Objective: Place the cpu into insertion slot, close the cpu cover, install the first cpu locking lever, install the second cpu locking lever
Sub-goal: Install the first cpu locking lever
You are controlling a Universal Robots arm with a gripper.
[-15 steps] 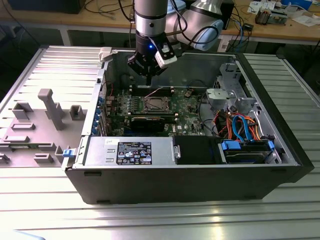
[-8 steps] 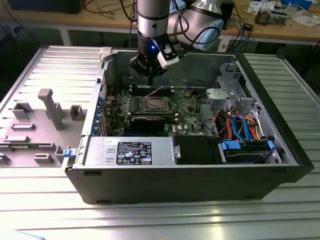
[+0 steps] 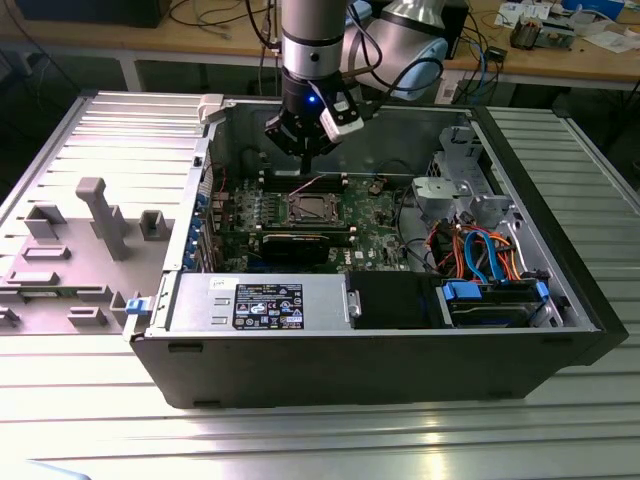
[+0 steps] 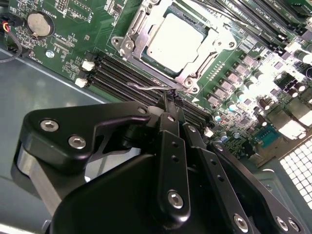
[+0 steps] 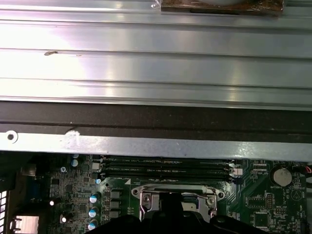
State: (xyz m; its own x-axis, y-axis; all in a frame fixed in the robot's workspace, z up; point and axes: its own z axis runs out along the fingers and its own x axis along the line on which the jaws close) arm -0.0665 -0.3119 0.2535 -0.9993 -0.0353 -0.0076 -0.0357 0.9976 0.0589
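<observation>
The end effector [image 4: 168,100] hangs low inside an open computer case, its two thin black fingers [image 4: 171,122] drawn together at their tips on a thin wire lever [image 4: 148,87] that stands raised at a slant from one corner of the cpu socket. In the second wrist view the fingertips meet right at that wire, just beside the corner of the socket and above the black memory slots [image 4: 117,73]. Whether the wire is truly pinched or only touched is hard to tell.

The cpu [image 4: 176,39], a pale silver square, already lies in the insertion slot [image 4: 127,45]. The cpu cover [image 4: 214,36], a metal frame with a square window, lies flat around the chip, so it appears closed. By that reading, the first two steps are done and the work now stands at the locking levers; the raised lever is not yet latched, and it is unclear whether the other is.

In the exterior view the arm [image 3: 312,40] reaches straight down over the green motherboard [image 3: 375,215], with the socket just below its tip. The case [image 3: 400,370] lies on its side on a ribbed metal worktop [image 3: 330,440], with a grey power supply [image 3: 265,300] along the near edge.
</observation>
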